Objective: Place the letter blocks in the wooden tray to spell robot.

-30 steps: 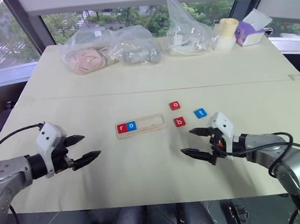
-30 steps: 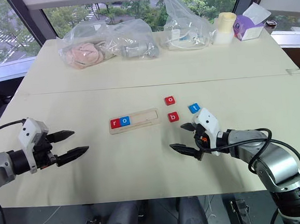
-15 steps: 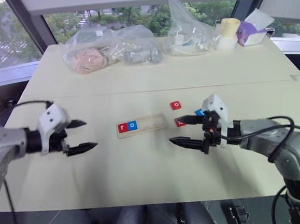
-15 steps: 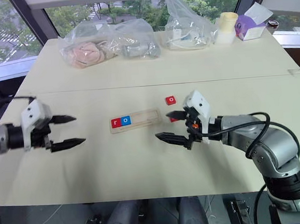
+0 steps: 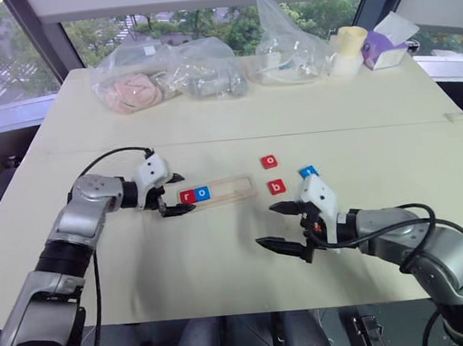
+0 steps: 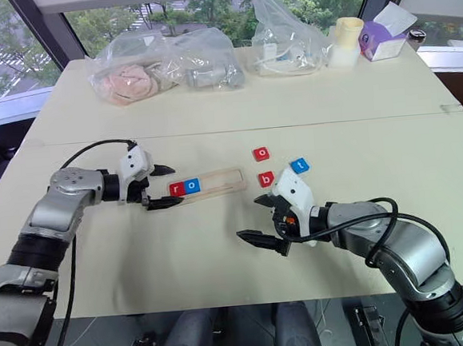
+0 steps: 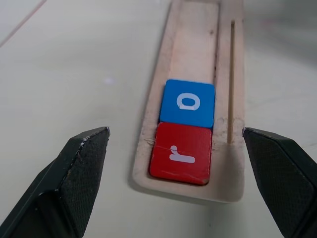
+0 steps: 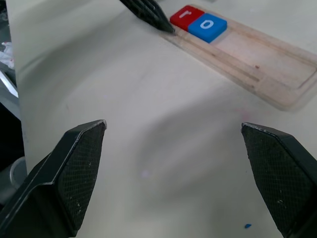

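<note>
The wooden tray (image 5: 231,191) lies mid-table with a red r block (image 5: 188,196) and a blue o block (image 5: 203,194) at its left end. My left gripper (image 5: 179,194) is open, its fingers straddling that end of the tray (image 7: 198,44) on either side of the red r (image 7: 181,153) and blue o (image 7: 188,103). Loose to the right of the tray lie a red o (image 5: 270,161), a red b (image 5: 277,187) and a blue t (image 5: 308,171). My right gripper (image 5: 268,225) hangs open and empty, nearer to me than the red b.
Clear plastic bags (image 5: 168,82) with soft items, another bag (image 5: 290,52), a pale roll (image 5: 350,51) and a purple tissue box (image 5: 386,45) line the table's far edge. A seam (image 5: 332,131) crosses the tabletop behind the blocks.
My left gripper has swung right and forward from the table's left side to the tray's left end. My right gripper rose over the red b, then drew back toward me.
</note>
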{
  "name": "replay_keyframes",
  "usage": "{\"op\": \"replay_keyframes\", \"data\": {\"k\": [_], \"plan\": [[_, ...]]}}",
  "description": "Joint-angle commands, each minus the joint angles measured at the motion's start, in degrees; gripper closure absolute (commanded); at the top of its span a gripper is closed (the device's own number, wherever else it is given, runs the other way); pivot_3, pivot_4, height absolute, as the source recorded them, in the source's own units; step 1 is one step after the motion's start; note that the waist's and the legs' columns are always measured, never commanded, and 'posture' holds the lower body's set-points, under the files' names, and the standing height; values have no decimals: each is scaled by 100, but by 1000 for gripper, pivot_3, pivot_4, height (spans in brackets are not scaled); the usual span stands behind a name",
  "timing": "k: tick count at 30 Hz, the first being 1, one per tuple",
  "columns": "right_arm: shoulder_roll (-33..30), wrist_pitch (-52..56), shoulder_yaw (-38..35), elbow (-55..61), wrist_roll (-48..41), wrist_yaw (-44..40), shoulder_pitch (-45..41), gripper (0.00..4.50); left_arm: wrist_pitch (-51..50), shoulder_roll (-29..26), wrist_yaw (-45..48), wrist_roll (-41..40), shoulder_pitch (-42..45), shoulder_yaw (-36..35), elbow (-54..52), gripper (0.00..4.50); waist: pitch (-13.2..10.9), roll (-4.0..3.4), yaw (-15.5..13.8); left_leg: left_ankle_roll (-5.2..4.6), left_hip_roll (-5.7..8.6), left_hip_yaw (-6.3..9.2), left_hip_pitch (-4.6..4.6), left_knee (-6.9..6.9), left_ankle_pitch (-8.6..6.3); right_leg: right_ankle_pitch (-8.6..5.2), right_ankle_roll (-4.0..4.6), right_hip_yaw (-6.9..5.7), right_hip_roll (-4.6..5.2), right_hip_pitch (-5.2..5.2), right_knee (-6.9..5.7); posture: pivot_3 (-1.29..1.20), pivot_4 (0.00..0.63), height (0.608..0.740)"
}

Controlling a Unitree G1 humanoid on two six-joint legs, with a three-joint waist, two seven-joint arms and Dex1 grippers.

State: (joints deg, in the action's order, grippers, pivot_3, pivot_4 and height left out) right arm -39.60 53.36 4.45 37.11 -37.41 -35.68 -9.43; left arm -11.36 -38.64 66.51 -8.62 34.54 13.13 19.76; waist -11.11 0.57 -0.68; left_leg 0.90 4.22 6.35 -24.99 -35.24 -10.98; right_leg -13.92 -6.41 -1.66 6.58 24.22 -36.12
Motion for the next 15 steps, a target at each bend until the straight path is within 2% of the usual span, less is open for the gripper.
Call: {"op": "replay_keyframes", "data": {"k": [1,9,13,15], "plan": [[-7,-194,-48,321,68,52,171,41,222,0,169,129,51,31,39,0,0,0,-2,0,1,0,0,0,0,0,-1,0,0,0,0,0,150,740],[6,-399,-52,246,193,8,306,41,130,217,168,411,61,160,522,0,4,-1,-11,0,1,0,22,-7,0,3,-4,-1,-1,-27,-2,0,150,740],[27,-467,-15,183,267,11,292,0,138,143,275,492,-26,200,605,1278,8,0,-3,1,0,3,71,-3,-1,-14,12,-2,0,-79,9,0,150,740],[6,-478,-48,214,271,10,347,0,281,106,221,587,-88,226,586,1373,12,-1,-3,1,-1,5,72,-3,-1,-14,13,-2,3,-79,9,0,150,740]]}}
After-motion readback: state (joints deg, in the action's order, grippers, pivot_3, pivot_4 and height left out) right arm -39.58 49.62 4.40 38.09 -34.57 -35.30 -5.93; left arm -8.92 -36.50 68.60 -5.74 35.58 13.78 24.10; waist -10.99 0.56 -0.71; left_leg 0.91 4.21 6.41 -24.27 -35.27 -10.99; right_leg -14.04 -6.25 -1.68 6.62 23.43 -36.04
